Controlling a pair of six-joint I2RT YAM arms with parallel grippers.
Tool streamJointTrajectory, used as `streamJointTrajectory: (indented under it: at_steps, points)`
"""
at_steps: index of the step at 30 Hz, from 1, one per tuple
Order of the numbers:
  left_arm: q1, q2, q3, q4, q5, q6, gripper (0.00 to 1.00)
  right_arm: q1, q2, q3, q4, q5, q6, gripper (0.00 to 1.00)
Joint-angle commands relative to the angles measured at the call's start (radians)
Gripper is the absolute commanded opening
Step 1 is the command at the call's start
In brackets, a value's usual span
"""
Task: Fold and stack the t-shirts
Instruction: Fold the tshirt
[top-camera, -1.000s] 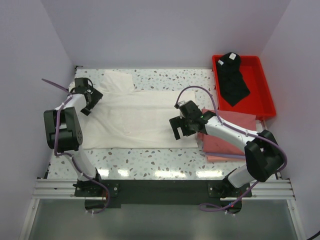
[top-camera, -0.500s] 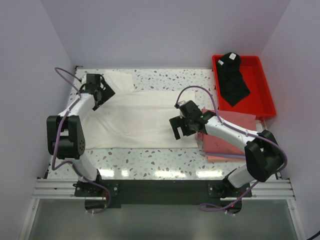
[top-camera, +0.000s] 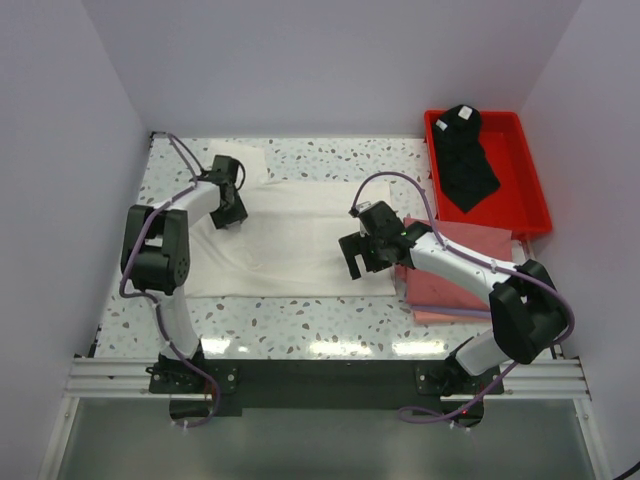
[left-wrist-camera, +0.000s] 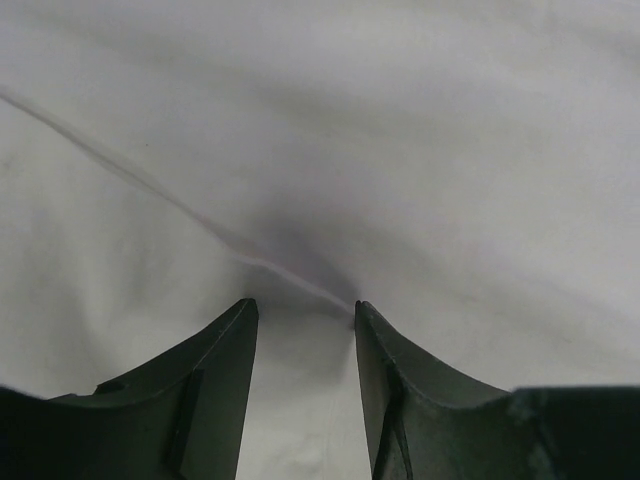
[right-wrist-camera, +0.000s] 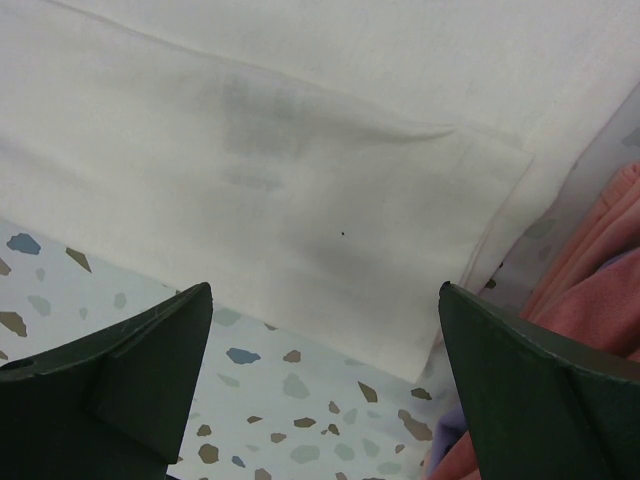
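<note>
A white t-shirt (top-camera: 290, 235) lies spread flat across the middle of the table. My left gripper (top-camera: 228, 213) presses down on its upper left part, near the sleeve. In the left wrist view the left gripper (left-wrist-camera: 302, 308) has its jaws partly apart, with a raised crease of white cloth (left-wrist-camera: 280, 265) at their tips. My right gripper (top-camera: 365, 262) hovers wide open over the shirt's near right corner (right-wrist-camera: 440, 250), holding nothing. Folded pink t-shirts (top-camera: 455, 275) are stacked at the right. A black t-shirt (top-camera: 465, 160) lies in the tray.
The red plastic tray (top-camera: 535, 205) stands at the back right corner. Speckled table surface (right-wrist-camera: 300, 400) shows under the right gripper (right-wrist-camera: 323, 288), with the pink stack's edge (right-wrist-camera: 610, 280) close on its right. Walls close in the table on three sides.
The left arm swung from the shirt's far left edge to the right, onto the cloth near the sleeve, and its jaws narrowed. The right arm has not moved.
</note>
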Motion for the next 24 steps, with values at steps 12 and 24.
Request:
streamJointTrajectory:
  at_steps: [12, 24]
  points:
    - [-0.045, 0.050, 0.092, -0.067, -0.078, 0.035, 0.44, -0.001, -0.011, 0.001, 0.004, 0.010, -0.007, 0.99]
    - [-0.061, 0.056, 0.097, -0.088, -0.095, 0.041, 0.10, -0.001, -0.017, -0.001, 0.002, 0.008, -0.007, 0.99]
